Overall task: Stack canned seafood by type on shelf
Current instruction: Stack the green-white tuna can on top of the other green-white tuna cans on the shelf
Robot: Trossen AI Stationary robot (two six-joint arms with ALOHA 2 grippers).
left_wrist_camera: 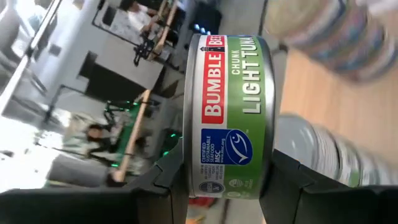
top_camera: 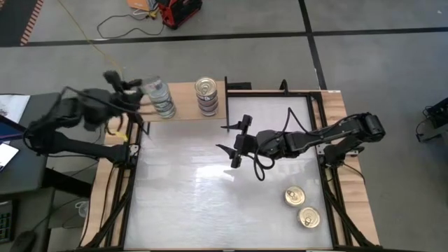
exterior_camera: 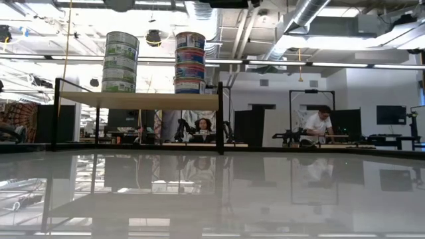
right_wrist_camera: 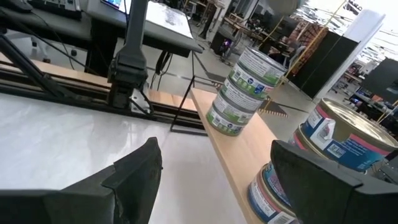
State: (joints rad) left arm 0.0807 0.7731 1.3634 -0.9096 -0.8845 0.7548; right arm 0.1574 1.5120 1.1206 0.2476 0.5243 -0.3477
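White tabletop [top_camera: 189, 203] fills my overhead feed, framed by a wooden border. Nearest me, at about four o'clock, two gold-lidded tins [top_camera: 302, 207] lie flat on the white surface, just beside each other. Moving up to the table's middle, I have the right gripper [top_camera: 234, 143] hanging over bare tabletop, its fingers spread apart and holding nothing.

Farther off, at twelve o'clock, the shelf [top_camera: 189, 101] runs along the far edge. On it I see two stacks, well apart: green-labelled tins [exterior_camera: 120, 62] toward eleven o'clock and blue-and-red-labelled tins [exterior_camera: 190, 62] nearer twelve.

At roughly ten o'clock, the left gripper [top_camera: 124, 89] sits close beside the green stack, clamped on a green tuna tin [left_wrist_camera: 229, 118], one finger on each flat face.

Beyond the table, the level camera shows two people [exterior_camera: 323, 123] seated at benches in the room.
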